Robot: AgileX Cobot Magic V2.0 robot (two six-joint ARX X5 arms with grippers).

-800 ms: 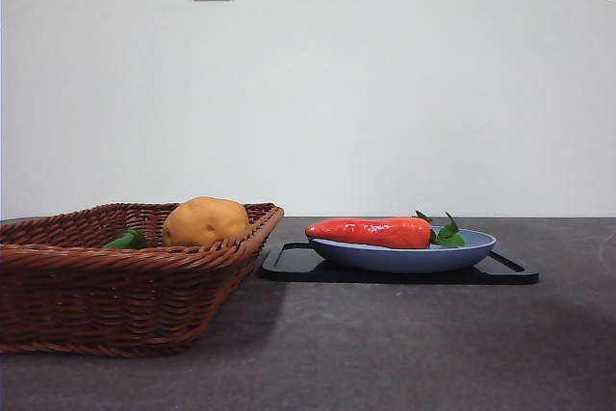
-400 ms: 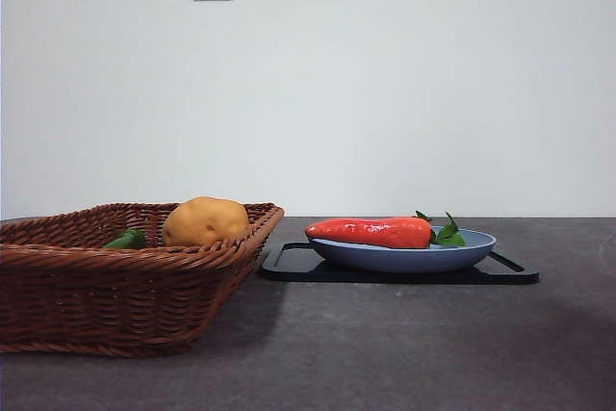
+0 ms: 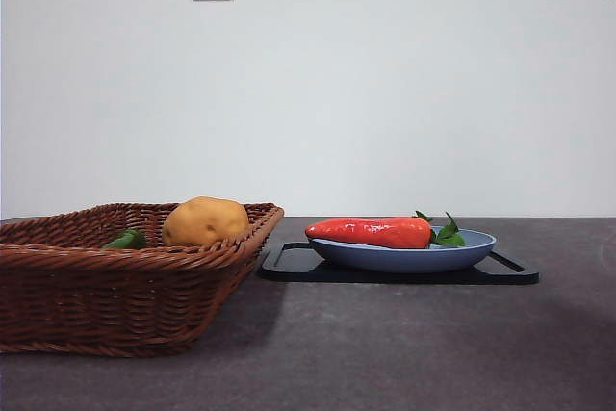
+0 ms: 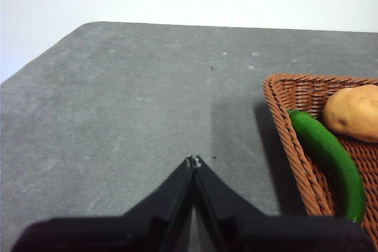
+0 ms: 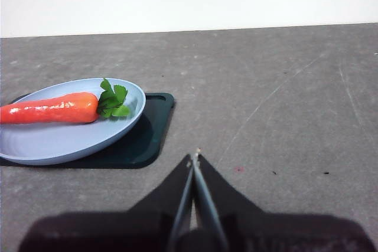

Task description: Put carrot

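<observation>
While both arms wait clear of the work, the left gripper hangs over bare table beside the basket, jaws pressed together. Inside the basket lie a green item and a potato. Right of it, the carrot rests in a blue plate on a black tray. The right gripper, jaws together, hangs near the tray.

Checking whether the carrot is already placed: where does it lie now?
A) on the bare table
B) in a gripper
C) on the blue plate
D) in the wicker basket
C: the carrot lies on the blue plate, which sits on a black tray; the basket holds only the potato and a green item.
</observation>
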